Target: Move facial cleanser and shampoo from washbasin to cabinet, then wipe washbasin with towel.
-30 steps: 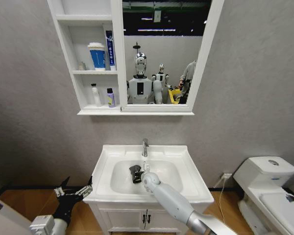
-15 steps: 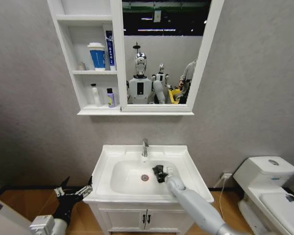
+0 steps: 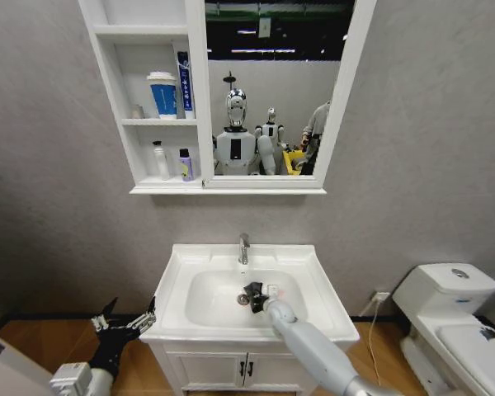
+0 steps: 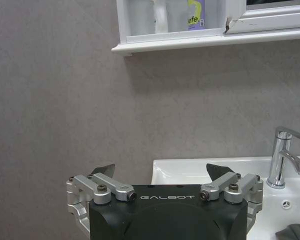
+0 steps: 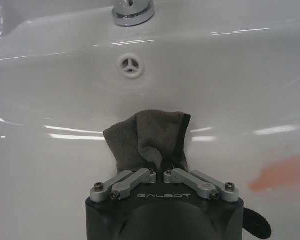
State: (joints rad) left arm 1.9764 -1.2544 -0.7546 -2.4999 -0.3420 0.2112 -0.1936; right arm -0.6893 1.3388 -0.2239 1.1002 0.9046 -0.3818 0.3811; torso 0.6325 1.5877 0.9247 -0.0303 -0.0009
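now the right gripper (image 5: 163,167) jaws clench the towel (image 5: 146,140) inside the washbasin (image 3: 313,285); left gripper (image 4: 160,172) jaws spread wide.

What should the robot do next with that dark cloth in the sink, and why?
Probably sweep sideways across the bowl again. The right gripper is shut on the small dark grey towel, pressed inside the white ceramic washbasin near the drain, so more of the bowl likely needs wiping. The bottles already stand on the white wall cabinet shelves. The left gripper waits open beside the basin.
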